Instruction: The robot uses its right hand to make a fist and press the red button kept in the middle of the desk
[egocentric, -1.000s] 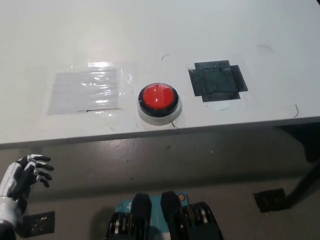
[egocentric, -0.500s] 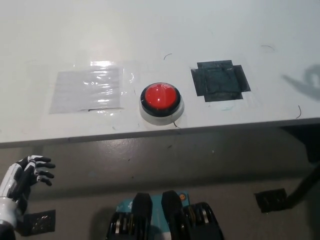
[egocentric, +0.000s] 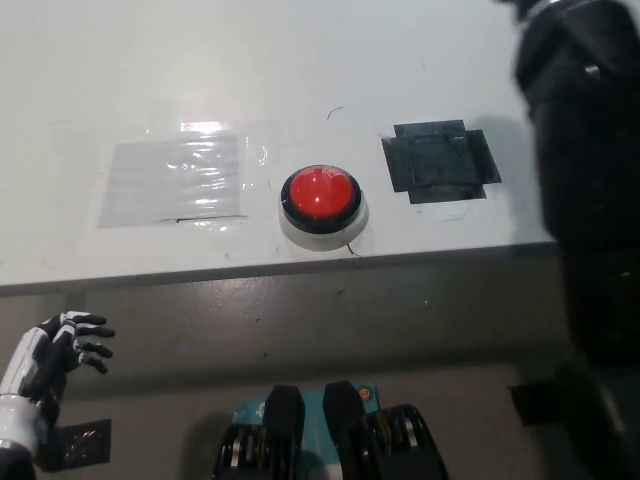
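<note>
Left hand hung below the desk's near edge at far left, fingers spread, holding nothing. Clear tape patch lay left of the red button, which sat mid-desk by the near edge, black tape patch to its right. Right arm loomed over the right edge, nearer; button lay to its left, path unobstructed, hand out of view, so fist unconfirmed.

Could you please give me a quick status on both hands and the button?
Left hand open, resting low beside the desk. Right arm raised at right; hand out of view. Red button unpressed, path clear.
</note>
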